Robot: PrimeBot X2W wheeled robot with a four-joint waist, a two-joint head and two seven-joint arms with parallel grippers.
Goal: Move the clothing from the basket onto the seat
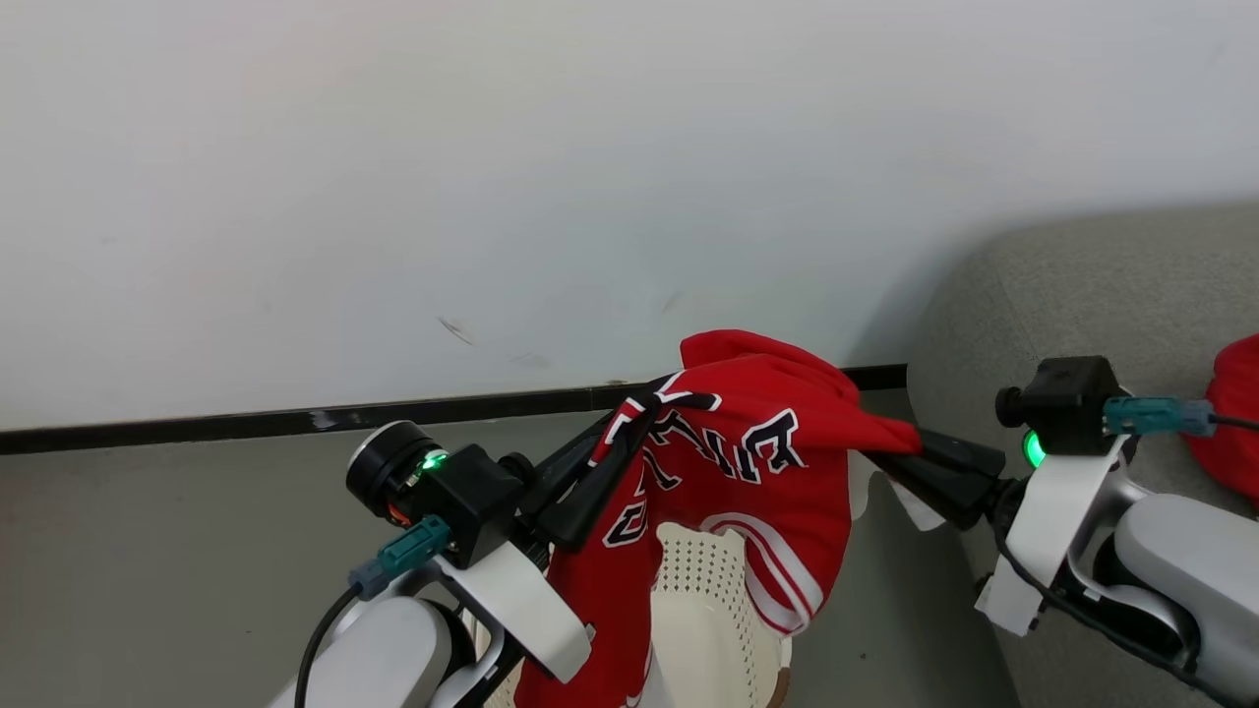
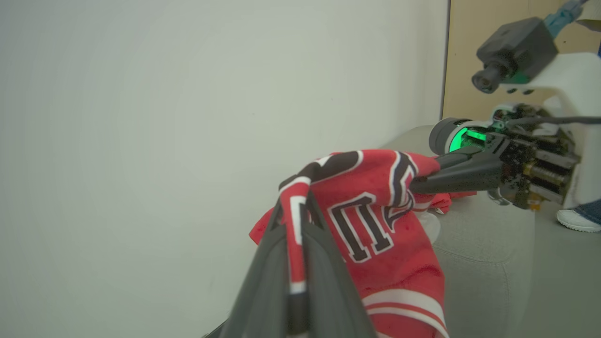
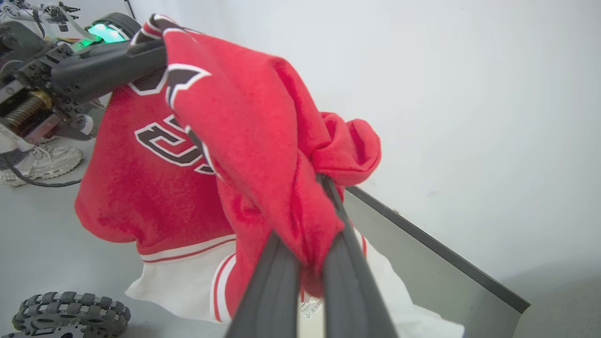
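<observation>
A red jersey [image 1: 757, 462] with black-and-white lettering hangs stretched between my two grippers, above the cream perforated basket [image 1: 703, 600]. My left gripper [image 1: 629, 418] is shut on the jersey's trimmed edge [image 2: 293, 220]. My right gripper [image 1: 885, 450] is shut on a bunched red fold [image 3: 305, 225] at the jersey's other side. In the left wrist view the right gripper [image 2: 418, 184] pinches the cloth over the grey seat [image 2: 483, 244]. The seat [image 1: 1082, 295] stands at the right, and another red garment [image 1: 1234, 413] lies on it.
A white wall with a black baseboard [image 1: 246, 423] runs close behind the basket, over grey floor. A person's white shoe [image 3: 42, 162] stands on the floor near my left arm. A robot wheel [image 3: 70, 312] shows low in the right wrist view.
</observation>
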